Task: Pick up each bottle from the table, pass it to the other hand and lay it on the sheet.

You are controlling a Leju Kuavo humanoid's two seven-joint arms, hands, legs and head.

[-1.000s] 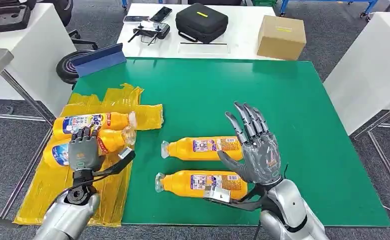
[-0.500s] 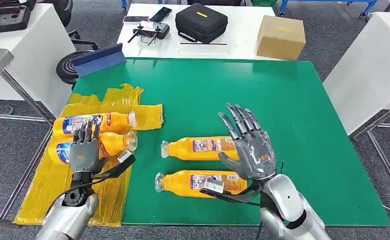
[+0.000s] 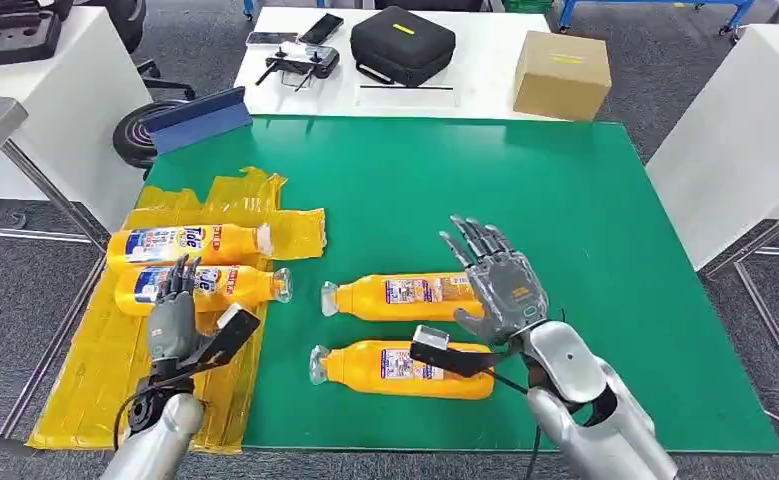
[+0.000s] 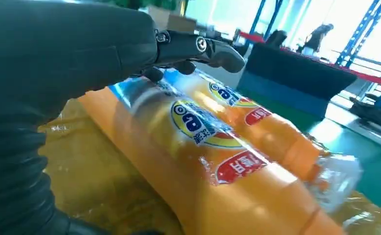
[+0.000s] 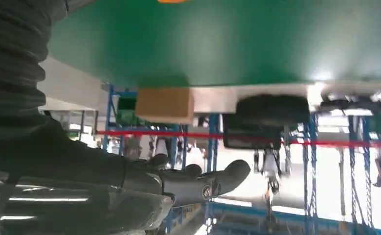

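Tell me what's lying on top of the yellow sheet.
Two orange bottles lie side by side on the sheet, one farther, one nearer. The left hand hovers over the nearer one's near side, covering part of it and the sheet beneath.

Left hand (image 3: 172, 318) low at the near left, palm away, fingers loosely extended and apart, holding nothing; silver forearm angled up from below. Right hand (image 3: 497, 283) raised off the surface, fingers spread and pointing forward, thumb out to the side, empty. Right forearm enters from bottom right, wrist bent.
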